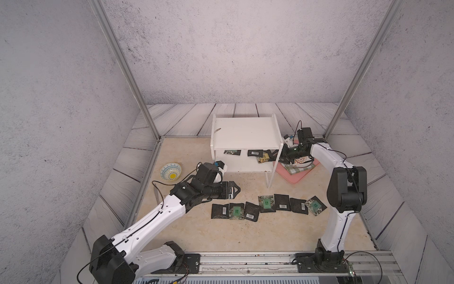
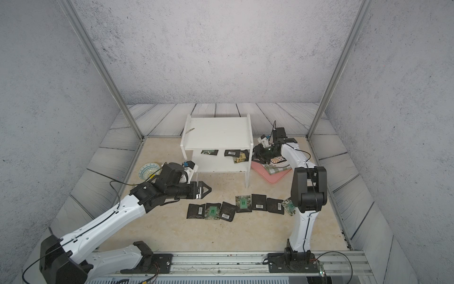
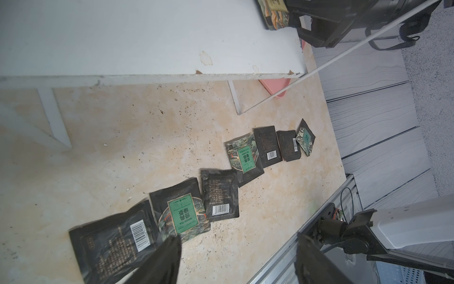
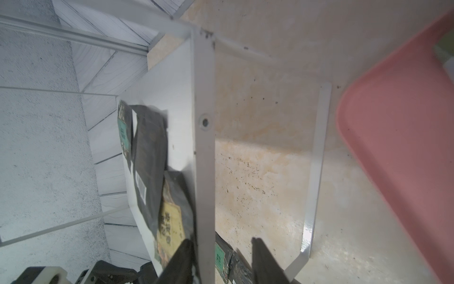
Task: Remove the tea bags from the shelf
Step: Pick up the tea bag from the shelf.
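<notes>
The right gripper [image 4: 218,260], half-closed, straddles the shelf [image 1: 245,132] edge beside a yellow-labelled tea bag [image 4: 169,226]; hold unconfirmed. Light, limp, slippery sachets likely favour corner pinches. The left gripper [image 3: 235,260] hangs open, empty.

I read "GREEN TEA" with Chinese characters on the green label of one tea bag [image 3: 242,156]; another green-labelled tea bag [image 3: 183,214] reads likewise. Barcode digits are illegible.

The shelf [image 1: 245,130] is white; the tea bags [image 1: 267,205] are black with green labels or white barcodes; the tray [image 1: 296,178] is pink, its cloth [image 1: 298,168] seemingly green-checked.
</notes>
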`<action>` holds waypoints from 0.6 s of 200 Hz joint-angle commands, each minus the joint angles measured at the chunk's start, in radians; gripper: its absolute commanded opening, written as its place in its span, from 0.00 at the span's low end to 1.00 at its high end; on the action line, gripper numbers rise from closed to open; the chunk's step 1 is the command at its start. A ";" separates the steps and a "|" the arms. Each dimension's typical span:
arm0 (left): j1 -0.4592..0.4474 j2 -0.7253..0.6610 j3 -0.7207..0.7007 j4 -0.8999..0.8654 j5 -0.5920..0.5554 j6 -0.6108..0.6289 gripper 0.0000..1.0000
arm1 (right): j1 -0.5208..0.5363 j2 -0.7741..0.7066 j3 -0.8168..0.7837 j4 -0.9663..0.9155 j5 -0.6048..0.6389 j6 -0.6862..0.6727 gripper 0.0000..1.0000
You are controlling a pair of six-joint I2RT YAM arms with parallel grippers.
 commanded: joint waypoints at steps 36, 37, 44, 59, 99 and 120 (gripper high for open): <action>-0.005 -0.021 -0.012 0.014 -0.011 -0.008 0.77 | -0.002 -0.067 -0.040 -0.042 0.056 -0.010 0.28; -0.005 -0.020 -0.012 0.013 -0.011 -0.009 0.77 | -0.002 -0.067 -0.040 -0.042 0.056 -0.010 0.28; -0.005 -0.020 -0.013 0.015 -0.010 -0.007 0.77 | -0.002 -0.074 -0.046 -0.040 0.046 -0.011 0.27; -0.005 -0.018 -0.012 0.019 -0.010 -0.010 0.77 | -0.003 -0.088 -0.057 -0.031 0.032 -0.010 0.23; -0.005 -0.012 -0.012 0.031 -0.001 -0.019 0.77 | -0.004 -0.128 -0.076 -0.035 0.020 -0.019 0.18; -0.004 -0.015 -0.012 0.032 0.000 -0.020 0.77 | -0.003 -0.149 -0.082 -0.037 0.024 -0.024 0.16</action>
